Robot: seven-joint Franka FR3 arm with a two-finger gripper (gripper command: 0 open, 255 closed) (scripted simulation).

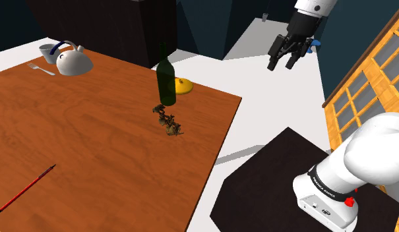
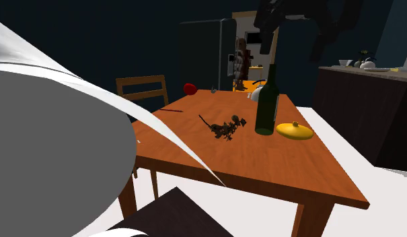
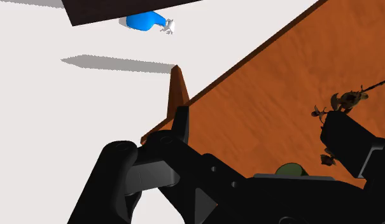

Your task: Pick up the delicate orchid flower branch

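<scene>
Orchid branch (image 1: 169, 122) lies on table (image 1: 92, 155) by bottle (image 1: 166, 86), well apart from raised hand (image 1: 283, 64), opened wide w/ nothing held.

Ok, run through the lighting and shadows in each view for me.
Shoulder view: the table is evenly lit, and a thin grey shadow lies on the white floor beside it. Second exterior view: dim, with the orchid branch dark against the wood. Wrist view: bright floor crossed by grey shadow streaks.

Brown orchid branch (image 1: 168, 121) flat beside bottle (image 1: 167, 78)
</scene>
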